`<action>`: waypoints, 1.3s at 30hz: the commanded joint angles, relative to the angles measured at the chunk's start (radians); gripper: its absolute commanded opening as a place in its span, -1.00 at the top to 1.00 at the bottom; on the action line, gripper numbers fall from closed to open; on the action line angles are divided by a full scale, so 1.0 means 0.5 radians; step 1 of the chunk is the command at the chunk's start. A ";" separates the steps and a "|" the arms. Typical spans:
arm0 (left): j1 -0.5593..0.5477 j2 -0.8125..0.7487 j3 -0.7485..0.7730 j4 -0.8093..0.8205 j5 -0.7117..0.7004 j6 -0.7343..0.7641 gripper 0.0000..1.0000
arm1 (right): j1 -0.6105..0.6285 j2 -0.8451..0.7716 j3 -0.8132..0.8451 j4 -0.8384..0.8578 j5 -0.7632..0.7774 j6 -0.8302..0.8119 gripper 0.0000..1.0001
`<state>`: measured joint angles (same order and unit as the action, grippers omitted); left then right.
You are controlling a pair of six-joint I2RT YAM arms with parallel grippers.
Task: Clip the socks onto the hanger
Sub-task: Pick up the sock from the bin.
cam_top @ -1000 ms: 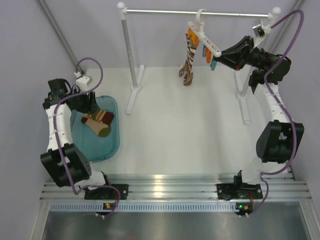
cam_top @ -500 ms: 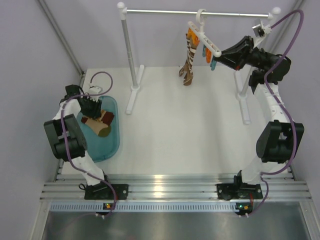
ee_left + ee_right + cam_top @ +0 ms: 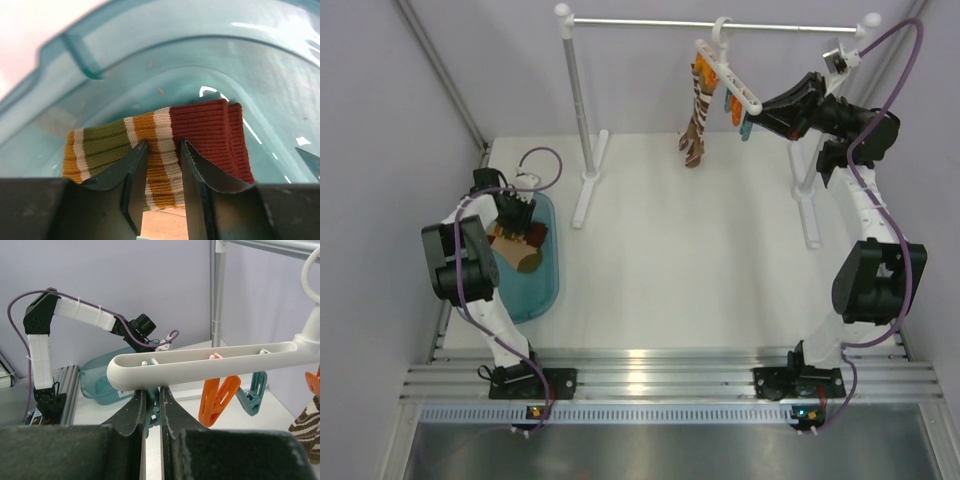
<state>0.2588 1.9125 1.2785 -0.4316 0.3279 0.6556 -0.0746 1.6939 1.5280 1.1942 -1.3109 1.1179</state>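
Tan socks with olive, orange and maroon bands lie in a teal basin. My left gripper is down in the basin. In the left wrist view its open jaws straddle the orange and white bands of the top sock. The white hanger hangs by its hook from the rail, with two dark brown and white socks clipped below it. My right gripper is at the hanger's end, shut on a blue clip.
The metal rail stands on white posts with feet on the table. An orange clip and another blue clip dangle from the hanger. The basin's wall curves close around my left gripper.
My left arm has swung in over the basin and lowered its gripper onto the socks. The right arm, hanger and hanging socks have not moved.
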 commanded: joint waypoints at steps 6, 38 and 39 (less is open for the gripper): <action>0.007 0.047 0.100 -0.093 -0.064 0.051 0.74 | -0.020 -0.001 0.080 0.054 0.051 -0.070 1.00; 0.200 -1.027 0.606 -0.699 -0.161 -0.231 1.00 | -0.020 -0.105 0.046 0.057 0.036 -0.067 1.00; 0.200 -1.088 0.585 -0.665 -0.186 -0.204 1.00 | -0.020 -0.108 0.040 0.060 0.036 -0.067 1.00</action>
<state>0.3447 1.4647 1.5330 -0.8284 0.2882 0.5579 -0.0750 1.6897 1.5280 1.1885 -1.3109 1.1091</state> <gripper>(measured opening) 0.021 0.058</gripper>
